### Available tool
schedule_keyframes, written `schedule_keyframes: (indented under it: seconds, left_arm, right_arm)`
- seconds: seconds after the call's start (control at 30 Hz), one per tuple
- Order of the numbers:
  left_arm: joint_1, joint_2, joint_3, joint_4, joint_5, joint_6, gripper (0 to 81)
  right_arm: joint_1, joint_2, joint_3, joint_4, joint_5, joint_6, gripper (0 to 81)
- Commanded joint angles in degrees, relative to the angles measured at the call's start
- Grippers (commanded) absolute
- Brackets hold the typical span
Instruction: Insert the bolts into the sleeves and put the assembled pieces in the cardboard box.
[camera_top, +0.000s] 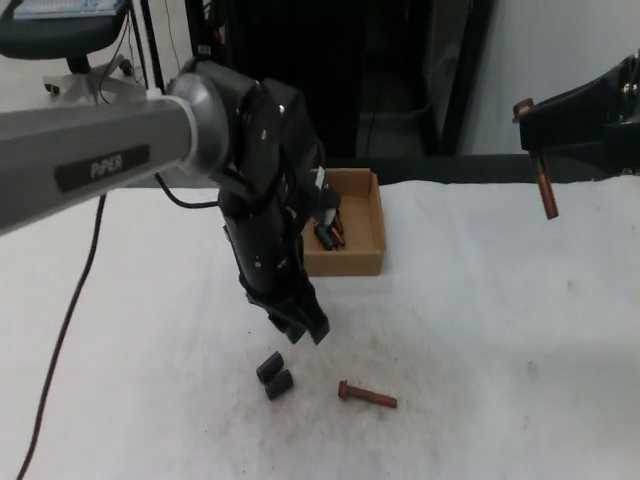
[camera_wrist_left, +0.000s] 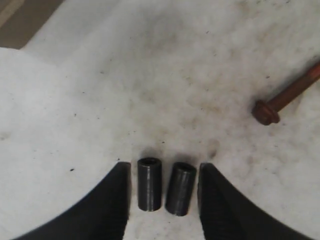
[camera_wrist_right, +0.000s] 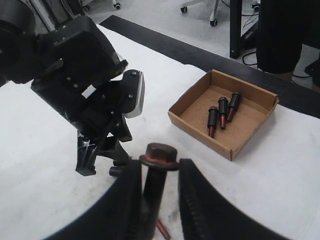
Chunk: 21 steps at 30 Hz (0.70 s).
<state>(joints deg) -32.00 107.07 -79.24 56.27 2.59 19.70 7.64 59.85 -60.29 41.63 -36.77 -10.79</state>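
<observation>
- Two black sleeves (camera_wrist_left: 149, 184) (camera_wrist_left: 180, 188) lie side by side on the white worktop (camera_top: 500, 330), and in the left wrist view they are framed between the parted fingers of the left end effector (camera_wrist_left: 165, 172).
- From the high view, that end effector (camera_top: 300, 325) is seen raised just above the sleeves (camera_top: 273, 374), not touching them; this gap cannot be judged from the wrist view.
- One loose copper-coloured bolt (camera_top: 367, 394) lies flat just beside the sleeves, and only its head end (camera_wrist_left: 287, 97) is caught in the left wrist view.
- A second bolt (camera_wrist_right: 159, 155) is clamped between the fingers of the right end effector (camera_wrist_right: 159, 172), head uppermost.
- In the high view its shank (camera_top: 545, 190) is seen hanging down from the end effector, held high over the worktop and well apart from the sleeves.
- Behind the left arm stands the cardboard box (camera_top: 345, 262).
- Its contents are partly hidden in the high view, while three assembled pieces (camera_wrist_right: 222, 112) are shown lying side by side in it by the right wrist view.
</observation>
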Motion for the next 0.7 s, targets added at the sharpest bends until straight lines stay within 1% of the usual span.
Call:
schedule_keyframes:
  seconds: [0.0,0.13,0.33,0.67]
  left_arm:
    - [-0.27,-0.08,-0.57,0.65,-2.19,2.47,41.6]
    - [-0.27,1.14,-0.57,0.65,-3.20,2.79,41.6]
    - [-0.27,2.79,-0.57,0.75,-6.79,4.79,41.6]
    - [-0.27,3.26,-0.57,0.75,-6.79,5.04,41.6]
  right_arm:
    - [-0.19,-0.53,0.08,-0.69,-0.90,0.95,0.9]
    - [-0.19,-0.67,0.08,-0.32,-0.90,0.95,0.9]
    - [-0.19,-0.67,0.08,-0.32,-0.90,0.95,0.9]
    - [-0.19,-0.67,0.08,-0.36,-0.90,0.72,0.9]
